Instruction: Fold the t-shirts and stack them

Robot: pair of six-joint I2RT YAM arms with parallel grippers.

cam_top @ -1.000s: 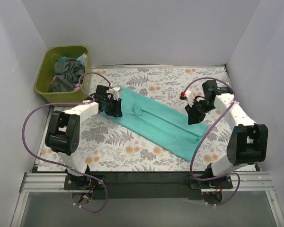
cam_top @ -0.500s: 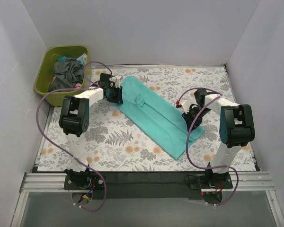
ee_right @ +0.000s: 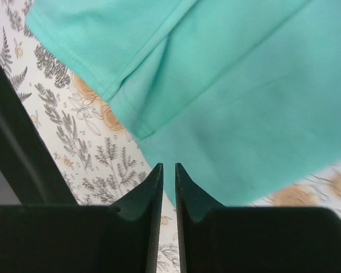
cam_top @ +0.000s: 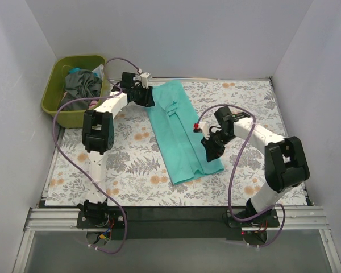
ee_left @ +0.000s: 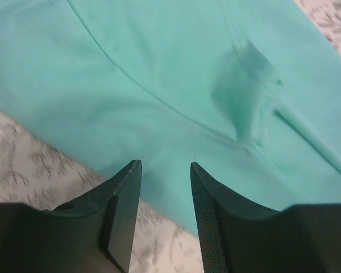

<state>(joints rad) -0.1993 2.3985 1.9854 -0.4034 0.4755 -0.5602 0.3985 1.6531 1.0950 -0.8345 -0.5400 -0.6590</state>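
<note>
A teal t-shirt (cam_top: pixel 182 133), folded into a long strip, lies on the floral tablecloth and runs from the far middle toward the near right. My left gripper (cam_top: pixel 145 96) is at the strip's far left edge. In the left wrist view its fingers (ee_left: pixel 163 165) stand apart over the cloth's edge (ee_left: pixel 159 85), holding nothing. My right gripper (cam_top: pixel 210 150) is at the strip's near right edge. In the right wrist view its jaws (ee_right: pixel 169 166) are nearly closed, with the teal hem (ee_right: pixel 233 96) running in between the tips.
A green basket (cam_top: pixel 50 91) with dark and mixed clothes (cam_top: pixel 82 85) stands at the far left corner, close to the left arm. White walls enclose the table on three sides. The black rail (cam_top: pixel 170 213) runs along the near edge.
The teal strip has swung from a diagonal lie to nearly lengthwise. My left gripper moved farther back with its far end, and my right gripper moved left and nearer with its near end.
</note>
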